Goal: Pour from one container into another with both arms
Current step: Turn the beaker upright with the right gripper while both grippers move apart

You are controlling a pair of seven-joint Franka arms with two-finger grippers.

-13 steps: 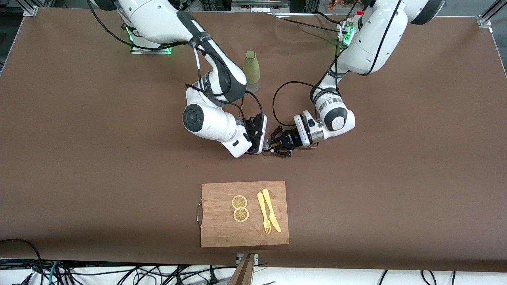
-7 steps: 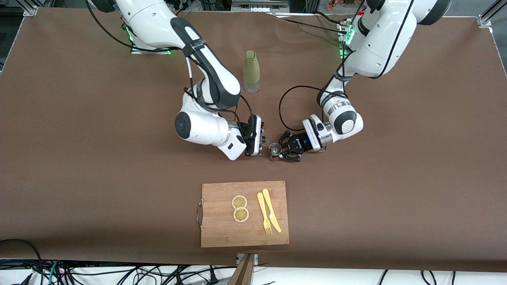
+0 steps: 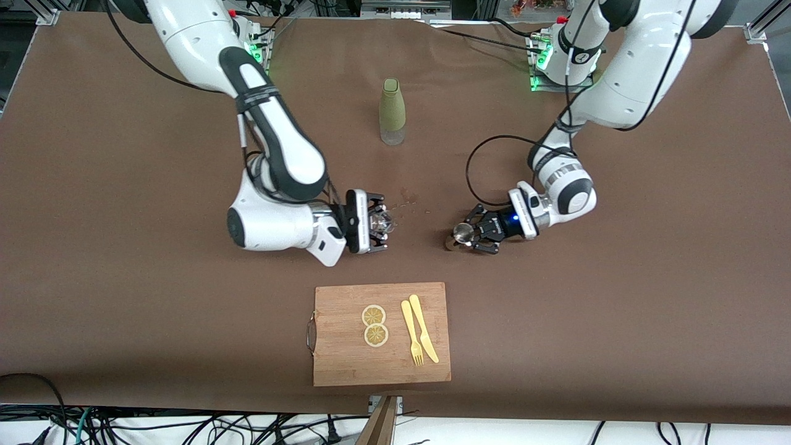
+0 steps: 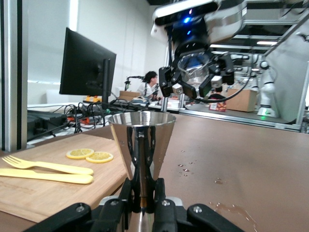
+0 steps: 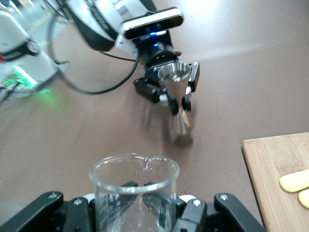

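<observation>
- The right gripper (image 3: pixel 378 224) sits a little left of the frame's centre in the front view, its fingers closed on a small clear glass beaker (image 3: pixel 381 221) held tipped over the brown table (image 3: pixel 123 247).
- In the right wrist view the beaker (image 5: pixel 133 191) stands between the gripper's black fingers (image 5: pixel 193 215), spout at its rim, and looks empty.
- The left gripper (image 3: pixel 474 235) is right of centre in the front view, its fingers clamped on a metal jigger (image 3: pixel 460 233), a double-cone measuring cup.
- The left wrist view shows the jigger (image 4: pixel 141 145) upright, gripped at its narrow waist, with the right gripper (image 4: pixel 197 77) and its beaker (image 4: pixel 195 70) farther off.
- The jigger's lower end is close to the table; whether it touches cannot be told.
- Small wet spots (image 3: pixel 408 199) mark the table between the two grippers.
- A green bottle (image 3: pixel 392 111) stands in the upper middle of the frame, farther from the front camera than both grippers.
- A wooden cutting board (image 3: pixel 346 364) lies in the lower middle, carrying two lemon slices (image 3: pixel 374 324), a yellow fork (image 3: pixel 411 332) and a yellow knife (image 3: pixel 423 327).
</observation>
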